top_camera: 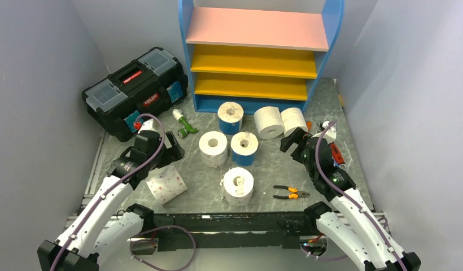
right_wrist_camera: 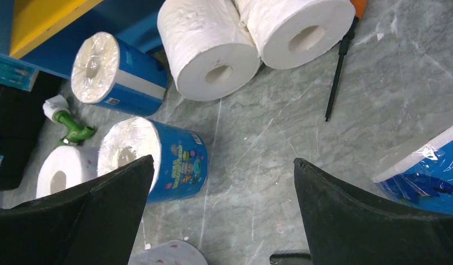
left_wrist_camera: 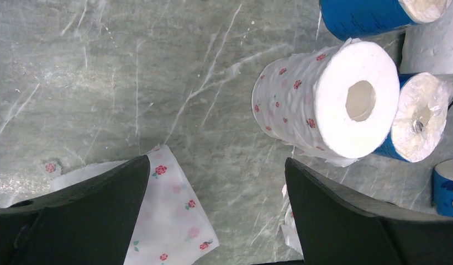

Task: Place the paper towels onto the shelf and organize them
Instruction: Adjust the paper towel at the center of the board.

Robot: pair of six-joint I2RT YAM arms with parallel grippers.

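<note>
Grey marble-look tabletop point(top_camera: 263, 169), matte grey walls on three sides; at the far end stands the shelf point(top_camera: 187, 51), with a blue frame, a smooth pink top board and two glossy yellow boards below; the paper towels point(top_camera: 238, 183) all sit on the table in front of it, short fat cylinders with cardboard cores.

My left gripper point(left_wrist_camera: 217, 165) hangs with its black, wedge-shaped fingers point(left_wrist_camera: 97, 215) spread wide and nothing held; between them I see veined stone and part of a rose-printed roll, which lies on its side against the left-hand finger and runs partly under it; ahead of the right-hand finger is a dimpled rose-printed roll point(left_wrist_camera: 318, 99), its round end and core turned towards the camera; it touches a blue-wrapped roll point(left_wrist_camera: 420, 118) with crinkled clear film over its end.

My right gripper point(right_wrist_camera: 223, 163) is just as wide apart and just as empty; the blue-wrapped roll lies just beyond its left-hand finger, which hides part of it, so I cannot tell whether they touch; further ahead lies a second blue roll point(right_wrist_camera: 116, 74) with a white band; beside that, two plain white rolls point(right_wrist_camera: 210, 47), soft and quilted, are pressed side to side; ahead of the right-hand finger lies a thin black-shafted screwdriver point(right_wrist_camera: 336, 77), well apart from it.
</note>
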